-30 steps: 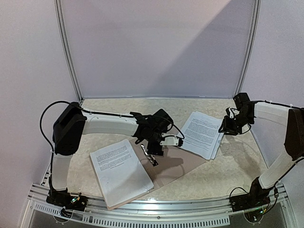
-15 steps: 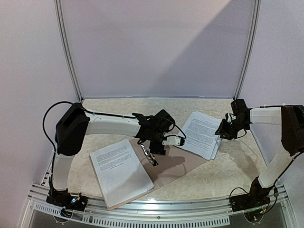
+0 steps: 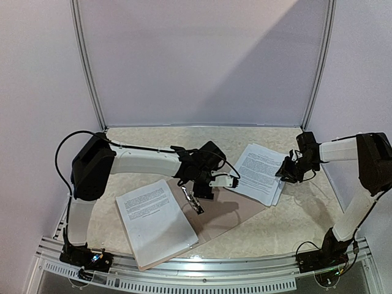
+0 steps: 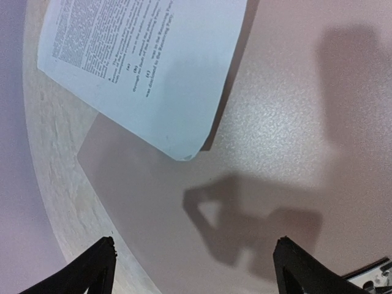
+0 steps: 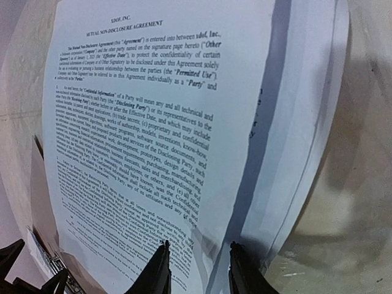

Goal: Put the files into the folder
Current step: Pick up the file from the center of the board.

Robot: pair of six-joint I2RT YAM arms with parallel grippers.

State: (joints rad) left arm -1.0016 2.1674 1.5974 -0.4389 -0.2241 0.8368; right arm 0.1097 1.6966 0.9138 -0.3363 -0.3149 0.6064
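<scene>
Pale lilac wall panels [image 3: 202, 61] close in a mottled beige bench [image 3: 300, 214]. The folder [image 3: 229, 214] lies open and flat in the lower middle of the overhead view, turned at an angle, with its metal clip [image 3: 193, 201] at the spine. A pile of printed files [image 3: 156, 220] rests on its lower-left leaf, and the right leaf is bare tan card.

Right of centre, a second stack of files [image 3: 260, 171] lies fanned on the bench. Its lower-left corner overlaps the far edge of the folder's bare leaf, and the left wrist view shows that corner lying on the card.

The left gripper [image 3: 225, 182] hovers over the folder's upper part, just beyond the clip and pointing toward the second stack. Its fingers are spread wide with nothing between them, and their shadow falls on the bare leaf.

The right gripper [image 3: 288, 171] sits low at the right edge of the second stack. In its own wrist view the two fingers [image 5: 158, 272] stand a narrow gap apart over the near end of the top sheet. Whether they pinch any paper cannot be told.
</scene>
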